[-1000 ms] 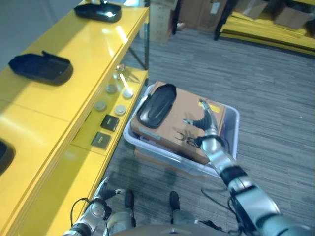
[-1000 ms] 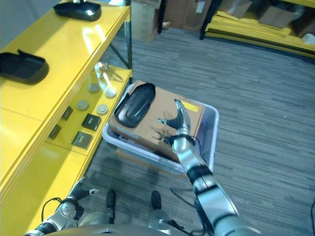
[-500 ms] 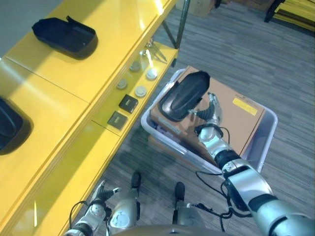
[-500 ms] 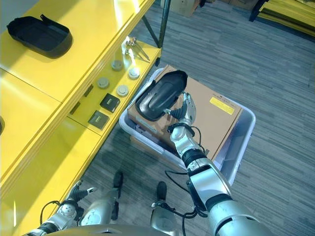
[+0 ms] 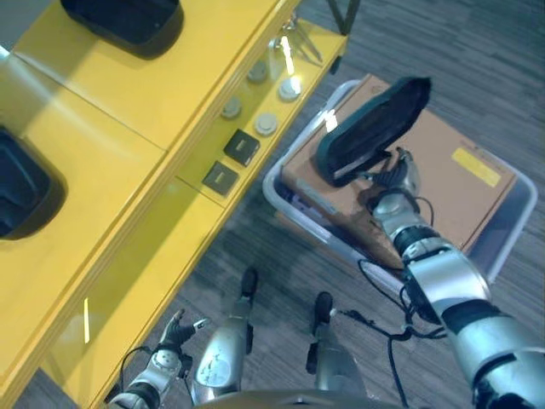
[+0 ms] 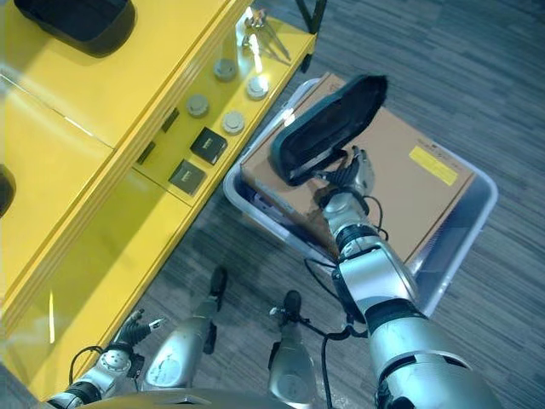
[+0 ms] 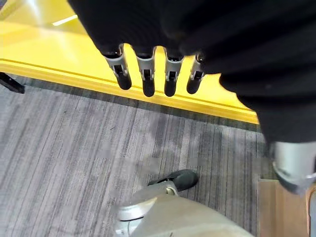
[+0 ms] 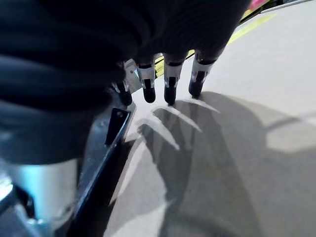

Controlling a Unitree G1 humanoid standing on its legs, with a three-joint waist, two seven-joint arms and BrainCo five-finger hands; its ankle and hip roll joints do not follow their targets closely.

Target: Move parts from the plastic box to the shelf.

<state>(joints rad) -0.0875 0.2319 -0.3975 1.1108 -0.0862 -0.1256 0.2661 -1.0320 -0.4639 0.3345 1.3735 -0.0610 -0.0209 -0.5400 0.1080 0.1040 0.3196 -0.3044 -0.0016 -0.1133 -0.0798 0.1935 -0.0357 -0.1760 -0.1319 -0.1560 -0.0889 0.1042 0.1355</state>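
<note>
**Part tipped up on the carton, grip next**

The yellow shelf [image 5: 128, 111] stood beside the plastic box [image 5: 511, 230], and two black parts of the same kind lay on its top: one [image 5: 128, 17] far from the box, one [image 5: 21, 183] at its near end. Inside the plastic box lay a brown cardboard carton [image 5: 460, 179]. Above the carton, on the side of the box nearest the shelf, the black part [image 6: 328, 128] was raised and tilted, with its edge still resting on the carton. The right robot hand [image 6: 347, 177] propped it from below, fingers spread at its lower edge. The left robot hand [image 7: 158, 74] hung low beside the shelf, away from the box, with straight, relaxed fingers and nothing in it.

The step in hand seemed to be the tipping up of the part. The next move probably called for closing the right hand's fingers on its edge.
</note>
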